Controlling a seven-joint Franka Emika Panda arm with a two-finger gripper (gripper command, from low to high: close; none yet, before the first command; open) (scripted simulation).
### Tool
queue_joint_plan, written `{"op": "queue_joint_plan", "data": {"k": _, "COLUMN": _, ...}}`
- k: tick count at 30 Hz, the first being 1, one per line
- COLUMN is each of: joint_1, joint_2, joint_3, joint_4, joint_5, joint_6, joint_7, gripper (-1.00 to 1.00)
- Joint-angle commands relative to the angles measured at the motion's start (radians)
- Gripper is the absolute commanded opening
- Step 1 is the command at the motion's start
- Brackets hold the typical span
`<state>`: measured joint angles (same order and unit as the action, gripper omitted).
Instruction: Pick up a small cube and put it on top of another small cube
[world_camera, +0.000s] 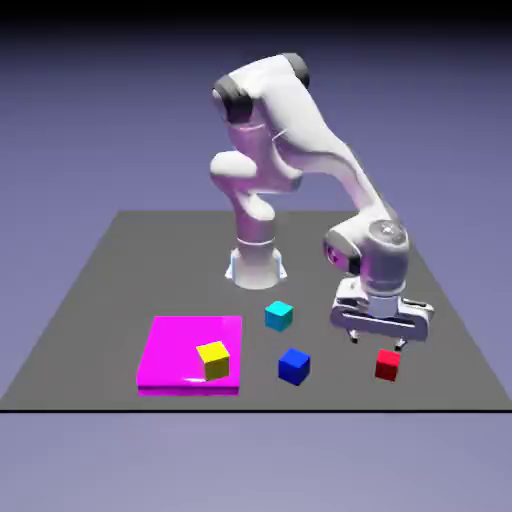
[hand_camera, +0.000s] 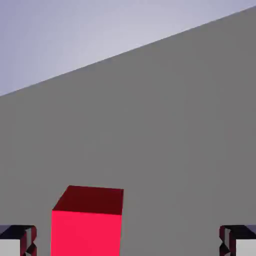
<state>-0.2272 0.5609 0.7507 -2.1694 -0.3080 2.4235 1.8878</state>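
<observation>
Step in hand, I'd judge: approach for the grasp on the red cube (world_camera: 388, 364). Gripper (world_camera: 377, 341) hangs over the table (world_camera: 120, 280) with its fingers (hand_camera: 18, 240) spread wide and nothing between them. The cube rests on the table just below and slightly to the exterior view's right of the fingers, not touching them. In the hand view it sits between the two tips but well off-centre, close to the left one, with a big gap to the right one. To do this well: shift until the cube is midway between the fingers, square them to two opposite faces, descend straight, close only once the pads bracket the cube's sides. Otherwise the near finger will likely clip the top or shove it. Cube: small, plain red, sharp-edged, flat-faced, top face brighter than its dark side; should pinch cleanly.
</observation>
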Motion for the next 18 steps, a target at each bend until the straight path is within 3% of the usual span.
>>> {"op": "queue_joint_plan", "data": {"k": 1, "joint_1": -0.004, "joint_2": 0.02, "joint_3": 0.013, "joint_4": 0.011, "joint_5": -0.005, "joint_6": -0.011, "joint_7": 0.02, "gripper": 0.0}}
{"op": "queue_joint_plan", "data": {"k": 6, "joint_1": 0.103, "joint_2": 0.156, "joint_3": -0.11, "joint_4": 0.025, "joint_5": -0.105, "joint_6": 0.116, "joint_7": 0.08, "gripper": 0.0}}
{"op": "queue_joint_plan", "data": {"k": 7, "joint_1": 0.103, "joint_2": 0.156, "joint_3": -0.11, "joint_4": 0.025, "joint_5": -0.105, "joint_6": 0.116, "joint_7": 0.08, "gripper": -1.0}}
{"op": "queue_joint_plan", "data": {"k": 12, "joint_1": -0.01, "joint_2": 0.012, "joint_3": 0.005, "joint_4": 0.009, "joint_5": 0.005, "joint_6": -0.013, "joint_7": 0.018, "gripper": -1.0}}
{"op": "queue_joint_plan", "data": {"k": 18, "joint_1": -0.14, "joint_2": -0.191, "joint_3": -0.213, "joint_4": -0.04, "joint_5": 0.251, "joint_6": -0.076, "joint_7": -0.043, "gripper": -1.0}}
